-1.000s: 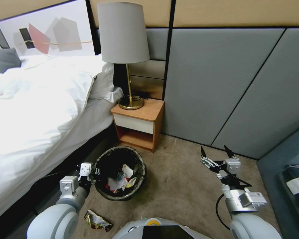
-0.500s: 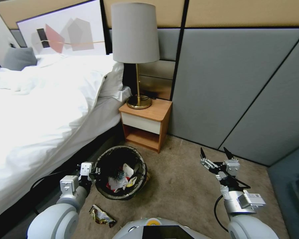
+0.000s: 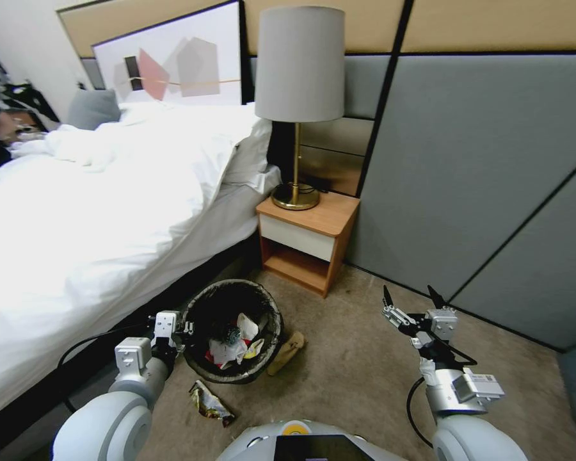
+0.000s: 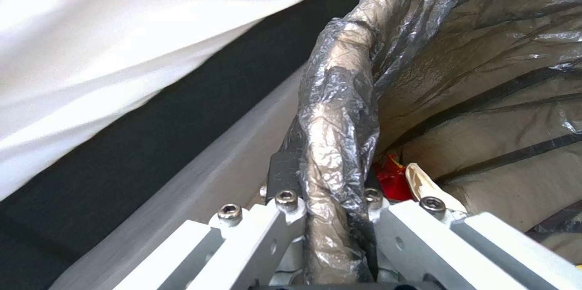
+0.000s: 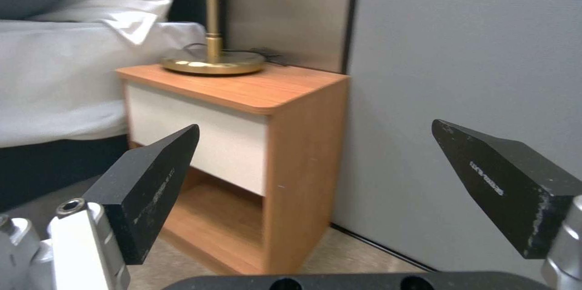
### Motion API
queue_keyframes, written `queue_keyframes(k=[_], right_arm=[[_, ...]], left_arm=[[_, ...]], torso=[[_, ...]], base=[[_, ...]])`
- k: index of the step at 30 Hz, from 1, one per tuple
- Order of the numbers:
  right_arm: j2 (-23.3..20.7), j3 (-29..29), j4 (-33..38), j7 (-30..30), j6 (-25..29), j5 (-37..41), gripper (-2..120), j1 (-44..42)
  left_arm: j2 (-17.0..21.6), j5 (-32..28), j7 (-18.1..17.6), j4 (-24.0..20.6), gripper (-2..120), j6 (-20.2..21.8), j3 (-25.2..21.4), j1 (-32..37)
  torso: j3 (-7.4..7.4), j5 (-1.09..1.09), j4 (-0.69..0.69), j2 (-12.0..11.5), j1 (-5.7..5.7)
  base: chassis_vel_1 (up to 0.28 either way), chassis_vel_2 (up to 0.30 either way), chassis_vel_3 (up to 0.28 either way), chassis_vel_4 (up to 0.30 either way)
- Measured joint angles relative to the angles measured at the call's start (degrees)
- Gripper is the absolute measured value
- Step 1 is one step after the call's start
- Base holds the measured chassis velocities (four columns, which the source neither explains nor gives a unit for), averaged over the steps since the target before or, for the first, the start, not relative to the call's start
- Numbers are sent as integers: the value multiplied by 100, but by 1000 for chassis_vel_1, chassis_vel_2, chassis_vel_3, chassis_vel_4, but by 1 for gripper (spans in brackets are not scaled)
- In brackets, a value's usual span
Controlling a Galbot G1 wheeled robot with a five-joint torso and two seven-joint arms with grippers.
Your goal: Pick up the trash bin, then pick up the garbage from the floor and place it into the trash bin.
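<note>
Ideally the left tool [image 4: 327, 199], clamped on the trash bin [image 3: 198, 365] rim, holds level while the wide-open, empty right tool [image 3: 411, 298] goes for the tan scrap [image 3: 285, 352].

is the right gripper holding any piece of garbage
No, the right gripper hangs open over bare carpet with nothing between its black fingertips, while the left gripper is clamped on the trash bin rim.

Bin [image 3: 205, 365] held off floor beside bed [image 3: 77, 224], nightstand [image 3: 307, 240] behind it, lamp [image 3: 299, 102] on top. Wrappers [image 3: 237, 342] in bin; one wrapper [image 3: 211, 403] in front, scrap [image 3: 287, 352] right.
</note>
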Motion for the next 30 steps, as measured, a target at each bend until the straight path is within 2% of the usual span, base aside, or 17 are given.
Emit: queue_keyframes(k=[30], right_arm=[[-51,-130,-31,122,-66,20,100,35]], left_arm=[[1,-7,4,0,1,10,0,20]], torso=[[0,0,0,0,0]], base=[[76,74,71,71]])
